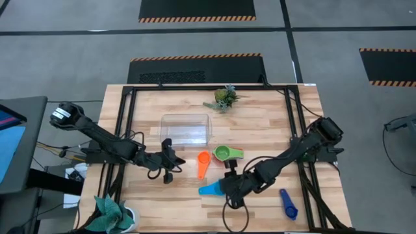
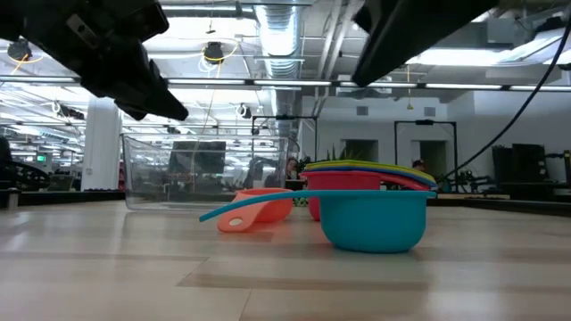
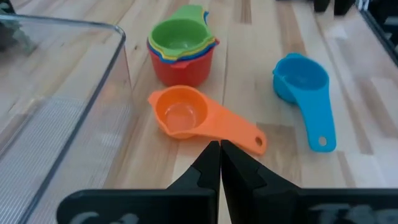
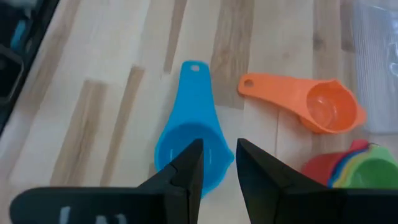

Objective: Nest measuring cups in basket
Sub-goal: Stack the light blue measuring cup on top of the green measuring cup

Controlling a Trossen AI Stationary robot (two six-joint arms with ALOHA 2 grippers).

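The light blue cup (image 4: 189,140) lies flat on the surface (image 1: 260,117), its handle pointing away from the nested stack (image 1: 227,153). The right gripper (image 4: 217,165) hovers over its bowl, part open, holding nothing. The orange cup (image 1: 203,163) lies beside the basket (image 1: 186,128), handle away from it. The left gripper (image 3: 220,163) is closed and empty near the basket.
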